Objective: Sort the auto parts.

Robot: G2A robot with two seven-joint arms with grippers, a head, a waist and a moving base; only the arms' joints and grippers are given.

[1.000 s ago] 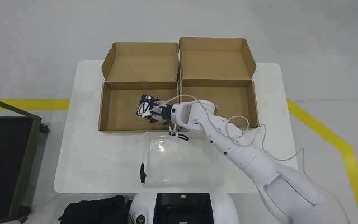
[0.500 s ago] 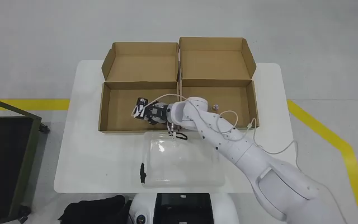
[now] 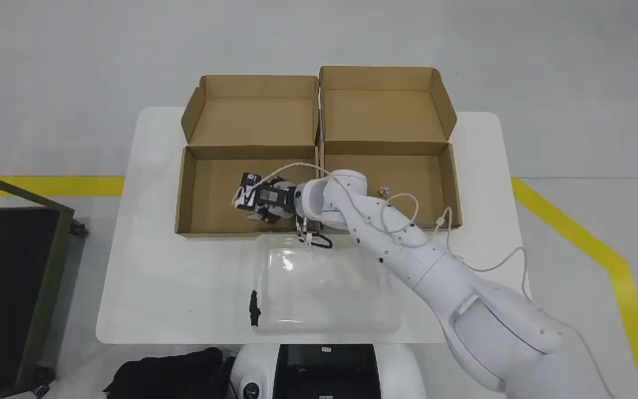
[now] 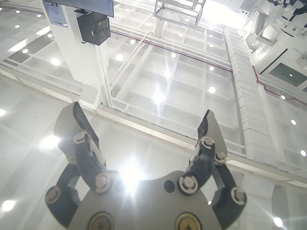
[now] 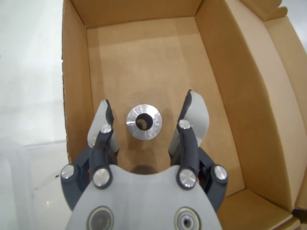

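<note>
- My right pincer [image 3: 249, 195] has moved down over the last second, deeper into the cardboard box [image 3: 204, 209] at centre-left of the top view.
- It gapes wide. The metal ring [image 5: 144, 132] lies on the box floor between its fingers, clear of both, so I judge this part delivered.
- My left pincer [image 4: 144, 118] is spread and empty.

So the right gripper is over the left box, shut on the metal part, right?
No. The right gripper is over the left box, but open, not shut on the metal part: the right wrist view shows the part between the jaws, touching neither.
</note>
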